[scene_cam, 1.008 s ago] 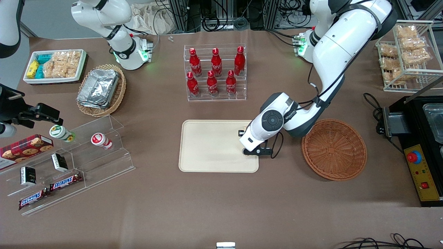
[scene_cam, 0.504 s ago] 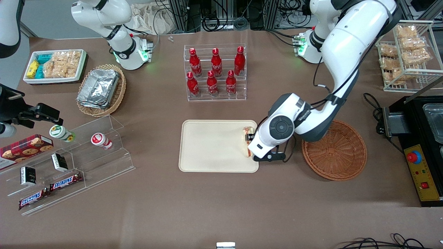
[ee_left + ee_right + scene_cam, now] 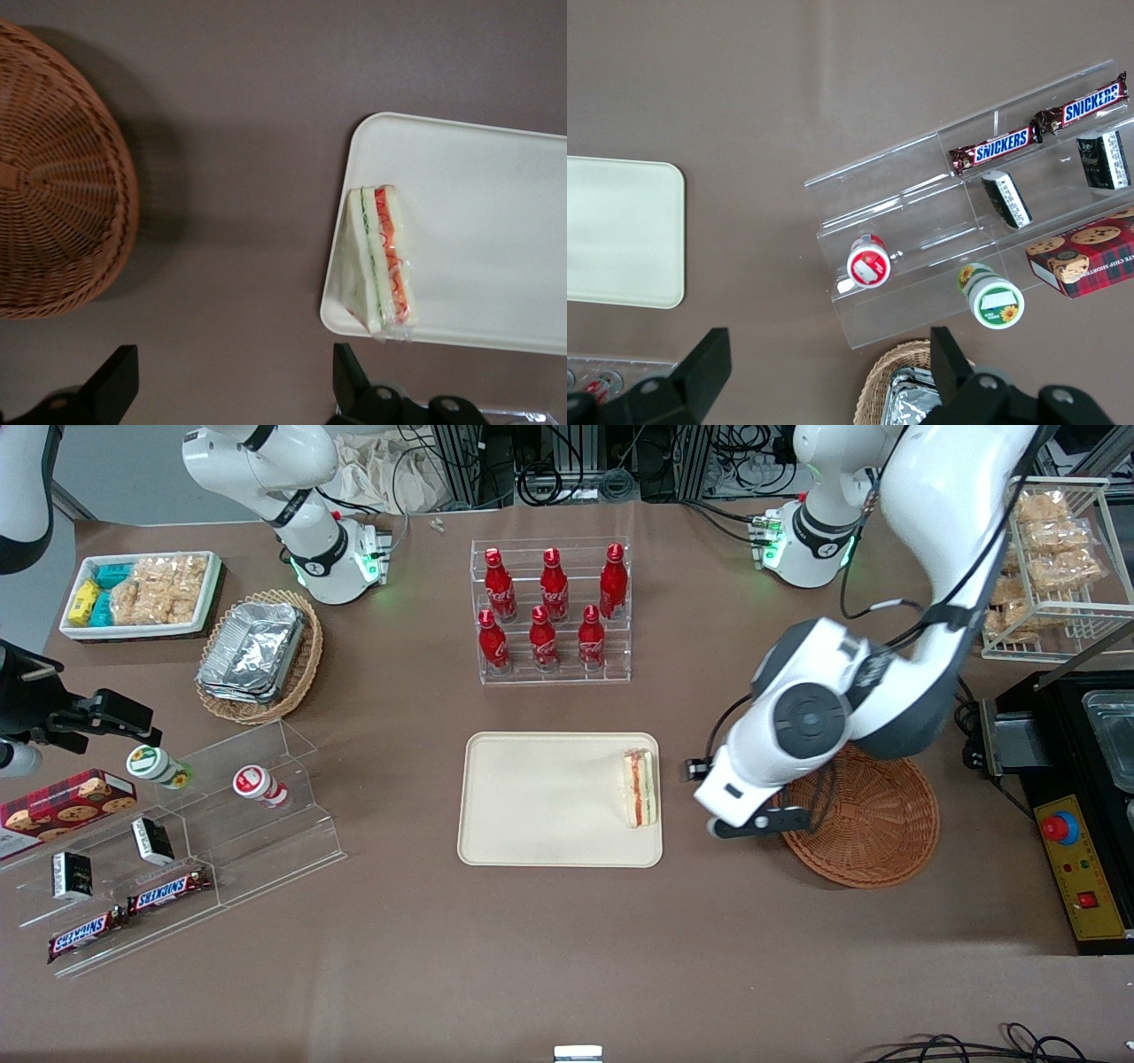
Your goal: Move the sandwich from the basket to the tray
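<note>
The pale triangular sandwich wedge (image 3: 640, 787) now lies released on the cream rectangular tray (image 3: 532, 797), at its edge nearest the round reddish-brown wicker basket (image 3: 873, 815) — the gripper (image 3: 232, 390), open and empty, has lifted away above the brown surface (image 3: 567, 939) between them — placement looks done.

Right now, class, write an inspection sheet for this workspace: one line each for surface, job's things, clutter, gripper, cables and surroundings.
Surface: brown table.
Job's things: sandwich lies on the tray, at the rim nearest the basket; nothing seen in the basket.
Clutter: red bottles in a clear rack; foil containers in a tan basket; Snickers bars on a clear stand; bagged snacks in a wire rack.
Gripper: left gripper open, holding nothing, above bare table between tray and basket.
Cables: a black cable on the table beside the black machine.
Surroundings: more cables along the table edge farthest from the front camera.
</note>
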